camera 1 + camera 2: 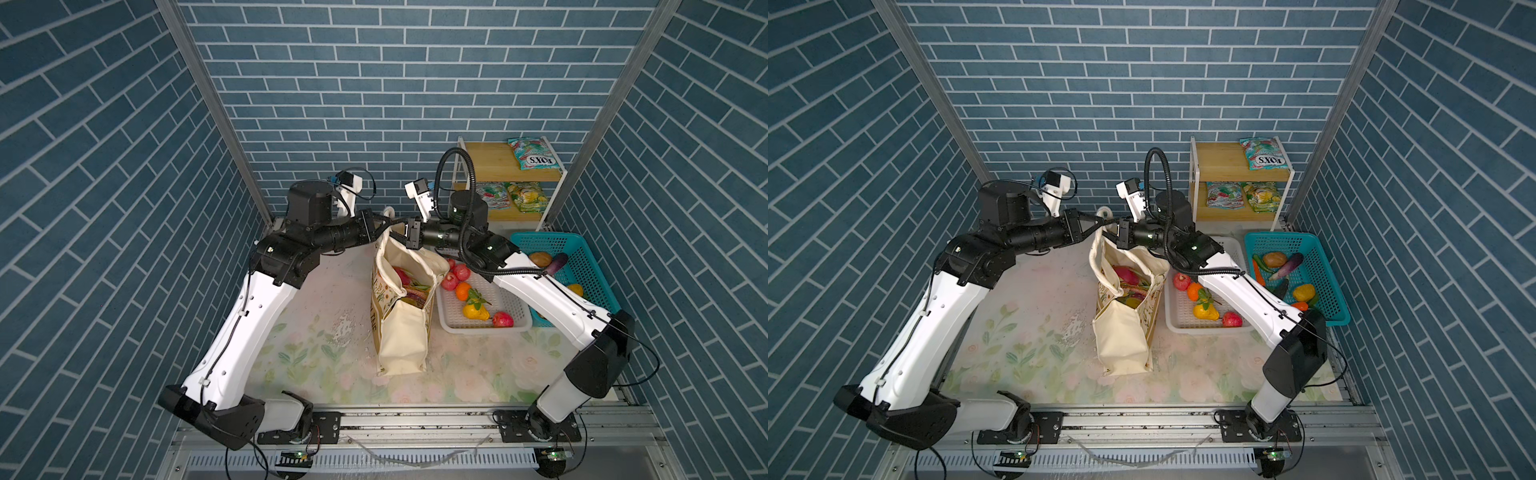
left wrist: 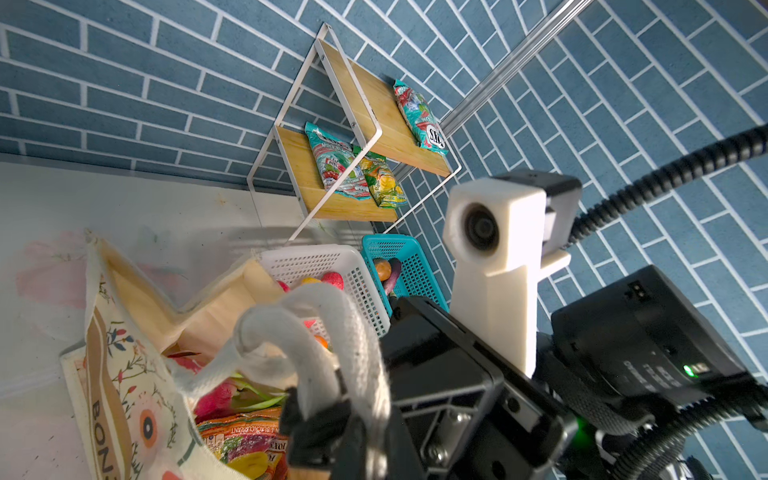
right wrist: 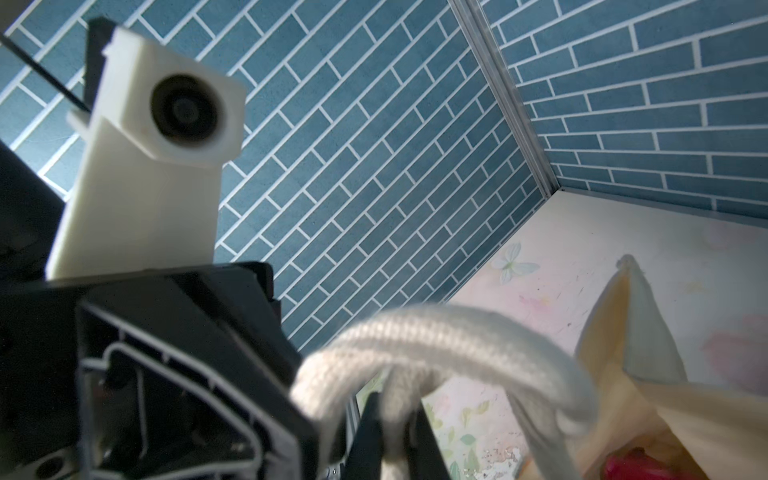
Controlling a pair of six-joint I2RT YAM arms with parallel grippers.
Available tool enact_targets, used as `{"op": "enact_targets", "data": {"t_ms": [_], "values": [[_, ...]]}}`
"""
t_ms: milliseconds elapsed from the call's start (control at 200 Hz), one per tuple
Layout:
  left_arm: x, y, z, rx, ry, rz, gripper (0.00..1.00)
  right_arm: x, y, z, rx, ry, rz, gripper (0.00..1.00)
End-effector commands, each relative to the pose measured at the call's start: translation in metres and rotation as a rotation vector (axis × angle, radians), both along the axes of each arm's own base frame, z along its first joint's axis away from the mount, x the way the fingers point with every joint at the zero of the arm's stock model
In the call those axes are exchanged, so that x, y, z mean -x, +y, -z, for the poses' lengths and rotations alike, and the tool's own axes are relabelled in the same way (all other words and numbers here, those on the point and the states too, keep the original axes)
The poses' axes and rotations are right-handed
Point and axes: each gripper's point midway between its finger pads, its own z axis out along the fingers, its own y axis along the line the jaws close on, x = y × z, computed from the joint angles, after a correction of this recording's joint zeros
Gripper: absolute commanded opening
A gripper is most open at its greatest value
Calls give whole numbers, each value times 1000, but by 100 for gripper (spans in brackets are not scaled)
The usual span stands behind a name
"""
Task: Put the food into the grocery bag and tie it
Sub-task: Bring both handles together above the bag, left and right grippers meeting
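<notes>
The grocery bag (image 1: 402,336) stands upright on the desk (image 1: 307,361) right beneath my two sets of jaws, its mouth gaping open. Its white rope handles (image 2: 332,328) rise over the far end of that mouth, and there I hold them. My left jaws are pressed nearly together on a strand of rope, which runs between the black fingers (image 2: 316,432) in the left wrist view. My right jaws pinch rope the same way, a strand passing between their fingers (image 3: 368,444). The two sets of jaws point at each other, tips almost touching, and the strands loop over one another between them. I cannot tell which handle each set holds.

Below the jaws, inside the bag, lie a pink dragon fruit (image 1: 401,275), a snack packet (image 2: 243,432) and a yellow piece (image 2: 249,463).

More food sits outside the bag. Behind my right jaws, under that arm and just beside the bag, a white basket (image 1: 453,326) holds red apples (image 1: 461,272), an orange (image 1: 462,291) and a yellow pear-shaped fruit (image 1: 476,312). Further out on that side is a teal basket (image 1: 582,253) with vegetables in it. Beyond my right jaws, against the back wall, a wooden shelf (image 1: 490,162) carries three FOX'S packets (image 1: 534,154), one on top and two on the lower board.
</notes>
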Motion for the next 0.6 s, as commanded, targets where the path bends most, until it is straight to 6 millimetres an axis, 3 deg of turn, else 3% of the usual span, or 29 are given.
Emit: {"op": "enact_targets", "data": {"t_ms": [0, 170, 220, 280, 375, 470, 595], "values": [[15, -11, -7, 30, -25, 66, 0, -13, 0, -37, -124, -79, 48, 0], [20, -12, -1, 26, -9, 83, 2, -15, 0, -48, -177, -99, 55, 0], [23, -12, -3, 31, -14, 89, 14, -16, -2, -50, -189, -106, 63, 0], [28, -9, -5, 35, -31, 90, 36, -14, -4, -53, -199, -114, 65, 0], [37, 1, -12, 37, -72, 60, 55, -11, -8, -57, -209, -131, 74, 0], [44, 15, -15, 32, -106, 14, 65, -10, -13, -61, -217, -147, 84, 0], [50, 32, -18, 37, -127, -52, 69, -6, -15, -62, -220, -158, 83, 0]]}}
